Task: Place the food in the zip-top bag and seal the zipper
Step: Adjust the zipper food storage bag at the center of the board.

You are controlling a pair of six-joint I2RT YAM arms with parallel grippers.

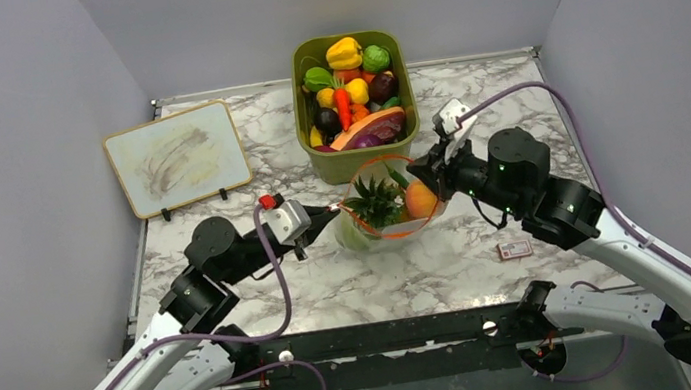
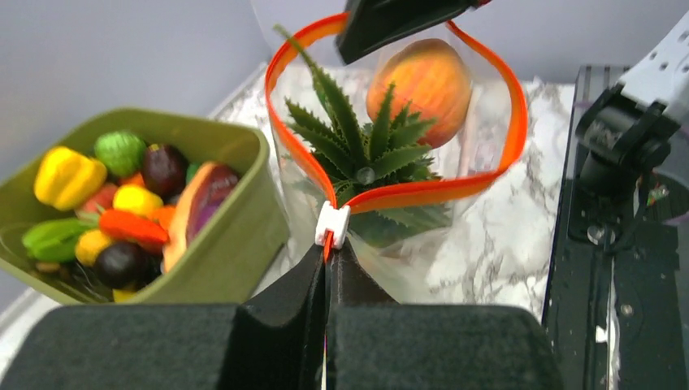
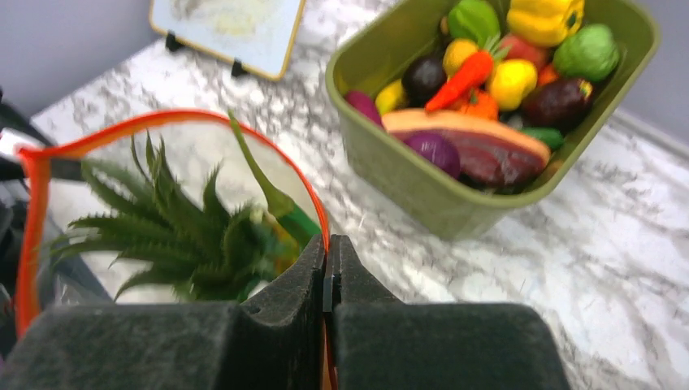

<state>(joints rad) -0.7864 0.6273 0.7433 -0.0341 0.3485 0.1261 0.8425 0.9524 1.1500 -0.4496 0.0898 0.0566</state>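
The clear zip-top bag [image 1: 358, 231] stands open in the middle of the table, its orange-red zipper [image 1: 380, 159] spread in a loop. Inside are the fruit with the green leafy top [image 1: 373, 201], the round orange-peach fruit [image 1: 420, 199] and a light-green ball [image 1: 351, 238]. My left gripper [image 1: 330, 211] is shut on the zipper's left end, just behind the white slider [image 2: 333, 223]. My right gripper [image 1: 431, 170] is shut on the zipper's right end. The left wrist view shows the zipper [image 2: 439, 188], the peach fruit [image 2: 422, 81] and the leafy top [image 2: 366, 154]. The right wrist view shows the zipper [image 3: 162, 120].
The olive-green bin [image 1: 363, 164] full of toy produce stands just behind the bag. A small whiteboard [image 1: 177, 157] stands at the back left. A small card [image 1: 514, 249] lies on the marble to the right, under my right arm. Grey walls close in three sides.
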